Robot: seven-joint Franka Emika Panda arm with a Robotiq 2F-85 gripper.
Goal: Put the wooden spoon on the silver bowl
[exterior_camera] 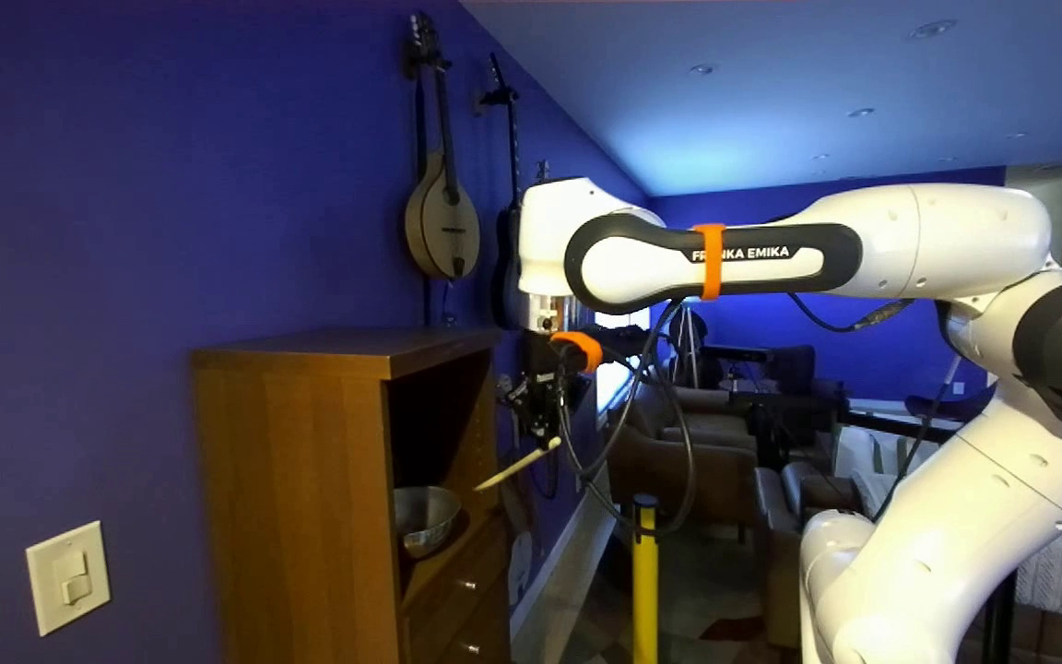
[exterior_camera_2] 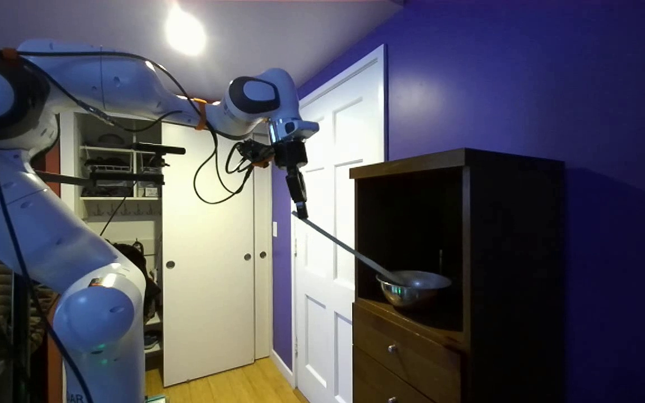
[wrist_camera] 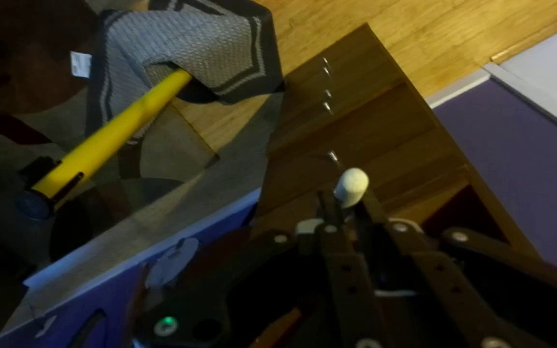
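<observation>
1. Blue wall (exterior_camera: 171, 221) backs the cabinet (exterior_camera: 296, 498); on it a mandolin (exterior_camera: 448, 238) hangs beyond the cabinet, above its top.
2. Yellow post (exterior_camera: 645, 590) stands upright, apart from the cabinet.
3. Arm (exterior_camera: 877, 217) reaches toward the cabinet's front, forearm nearly level and higher than the cabinet's top.
4. Wrist bends sharply, so the gripper (exterior_camera_2: 302, 212) hangs in front of the cabinet, pointing down at a slight tilt.
5. Its jaws are clamped on the spoon (exterior_camera: 518, 466) near the upper end.
6. Spoon slants down from there toward the cabinet's niche (exterior_camera_2: 406, 224); whether its low end passes the cabinet's front edge, I cannot tell.
7. Bowl (exterior_camera: 430, 521) sits mouth up in the niche, above the cabinet's drawers (exterior_camera_2: 423, 355); in an exterior view a gap shows between spoon and bowl.
</observation>
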